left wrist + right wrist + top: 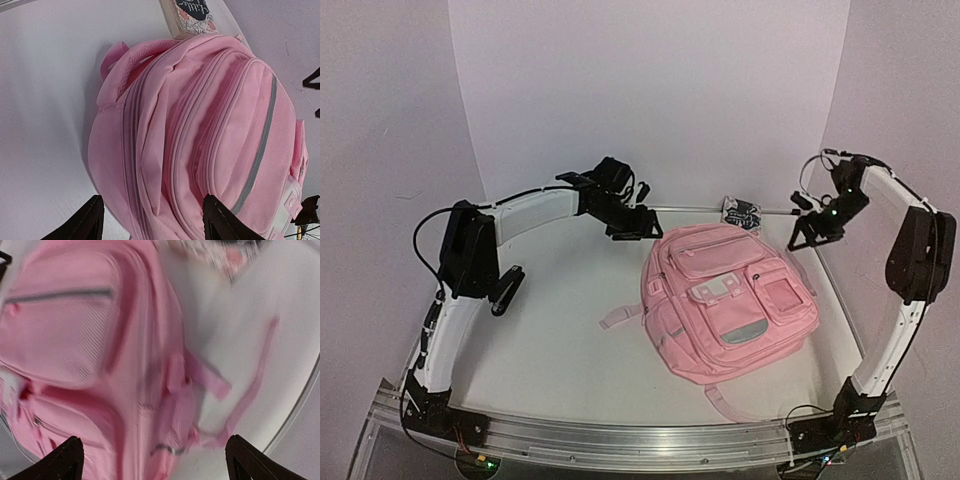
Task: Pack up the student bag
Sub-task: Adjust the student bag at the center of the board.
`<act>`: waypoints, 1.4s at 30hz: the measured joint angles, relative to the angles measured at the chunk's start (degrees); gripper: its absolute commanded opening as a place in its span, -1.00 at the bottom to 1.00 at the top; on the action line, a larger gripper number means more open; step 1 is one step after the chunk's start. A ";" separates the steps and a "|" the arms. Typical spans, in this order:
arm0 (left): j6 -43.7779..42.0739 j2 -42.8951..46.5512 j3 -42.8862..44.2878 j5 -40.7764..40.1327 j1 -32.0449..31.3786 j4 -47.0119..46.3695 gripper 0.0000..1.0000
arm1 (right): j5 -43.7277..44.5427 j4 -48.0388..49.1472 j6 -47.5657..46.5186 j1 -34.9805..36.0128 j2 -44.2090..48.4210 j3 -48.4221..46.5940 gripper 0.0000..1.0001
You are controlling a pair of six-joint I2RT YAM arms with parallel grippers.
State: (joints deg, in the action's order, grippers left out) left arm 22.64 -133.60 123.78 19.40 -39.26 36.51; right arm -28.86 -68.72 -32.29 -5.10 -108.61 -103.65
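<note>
Your left gripper (152,200) stands part open and holds nothing, poised by the upper left end of the student bag (730,300). The right gripper (154,440) is wider open and bare, over the bag's right side. The bag lies face up right of centre in the top view, its zips apparently closed. A small patterned book (741,212) lies just beside its far end, so packing looks barely begun; you'll likely need a zip opened first. An aluminium rail (640,438) fronts the white table (550,330), with a plain white backdrop (650,90) behind.
</note>
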 measured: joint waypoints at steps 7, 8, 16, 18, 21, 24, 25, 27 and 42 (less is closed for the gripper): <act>0.57 -6.68 5.86 5.92 0.82 -0.05 0.06 | 7.21 -5.23 -9.37 -5.36 4.82 17.99 0.97; 0.74 -6.87 5.58 6.62 0.88 -0.22 0.00 | 7.97 -5.81 -10.18 -5.14 5.92 19.96 0.97; -0.83 -1.67 -10.27 12.84 0.63 -10.59 -0.51 | 8.84 -6.66 -9.95 -4.30 3.20 21.64 0.87; -1.96 1.58 -14.69 13.05 0.30 -11.62 -0.57 | 8.80 -7.18 -9.06 -3.68 -0.75 18.13 0.86; -3.56 7.40 -22.01 12.85 -0.48 -11.53 -0.63 | 8.67 -7.30 -7.46 -2.32 -7.02 10.01 0.85; -3.80 12.67 -29.74 12.42 -1.94 -11.54 -0.61 | 8.53 -6.95 -6.10 -0.17 -11.62 1.06 0.85; -3.79 14.29 -31.97 12.37 -2.70 -11.02 -0.54 | 8.68 -6.52 -5.61 1.07 -13.18 -2.25 0.85; -3.74 17.27 -35.36 11.90 -4.65 -9.07 -0.36 | 8.83 -5.15 -4.25 4.67 -16.94 -9.96 0.87; 3.23 35.30 -39.90 3.13 -0.58 -2.07 0.31 | 6.50 2.01 3.65 16.95 -20.98 -28.83 0.97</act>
State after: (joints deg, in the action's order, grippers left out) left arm 25.87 -98.30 83.89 22.52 -39.84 34.44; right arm -22.37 -66.71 -28.64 11.85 -129.59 -132.48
